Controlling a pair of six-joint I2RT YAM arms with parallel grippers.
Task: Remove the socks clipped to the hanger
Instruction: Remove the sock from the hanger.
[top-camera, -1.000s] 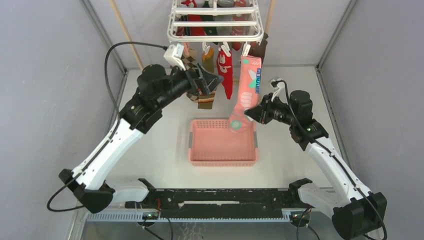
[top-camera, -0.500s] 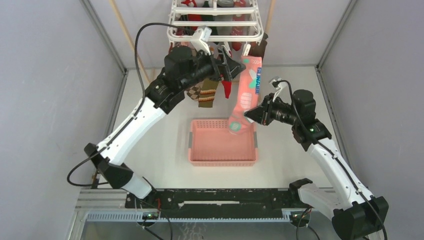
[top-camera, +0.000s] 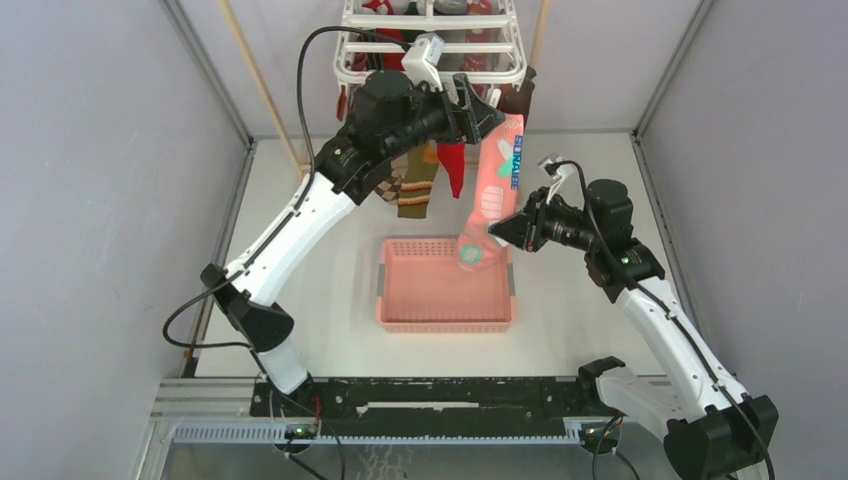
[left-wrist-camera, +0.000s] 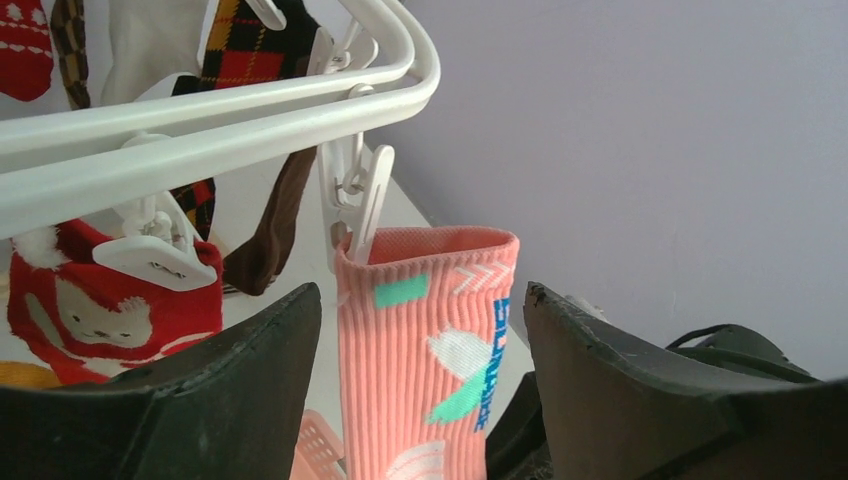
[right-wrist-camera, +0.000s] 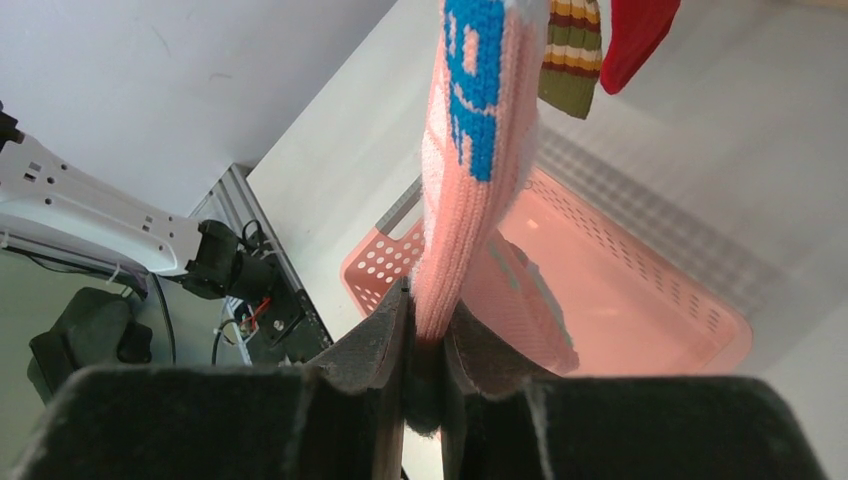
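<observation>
The white hanger (top-camera: 350, 68) hangs at the back with several socks clipped under it. A pink sock (top-camera: 497, 185) with blue lettering hangs from a white clip (left-wrist-camera: 355, 195) at the frame's right corner. My left gripper (top-camera: 480, 110) is up at that corner, open. Its jaws stand on either side of the pink sock's cuff (left-wrist-camera: 425, 340) without touching it; the left gripper (left-wrist-camera: 422, 300) is just below the clip. My right gripper (top-camera: 497, 232) is shut on the sock's lower part, and the right gripper (right-wrist-camera: 428, 310) pinches the pink sock (right-wrist-camera: 470, 160) edge-on. A red sock (left-wrist-camera: 110, 310) and a dark brown sock (left-wrist-camera: 265, 240) hang beside it.
A pink slatted basket (top-camera: 445, 322) sits on the table under the pink sock's toe. A striped olive sock (top-camera: 415, 190) and a red sock (top-camera: 452, 165) dangle left of it. Wooden poles (top-camera: 260, 75) lean at the back, and grey walls close both sides.
My left arm has swung up and to the right, from the argyle sock to the pink sock's clip, and its jaws have narrowed a little. The right gripper has kept its hold in place.
</observation>
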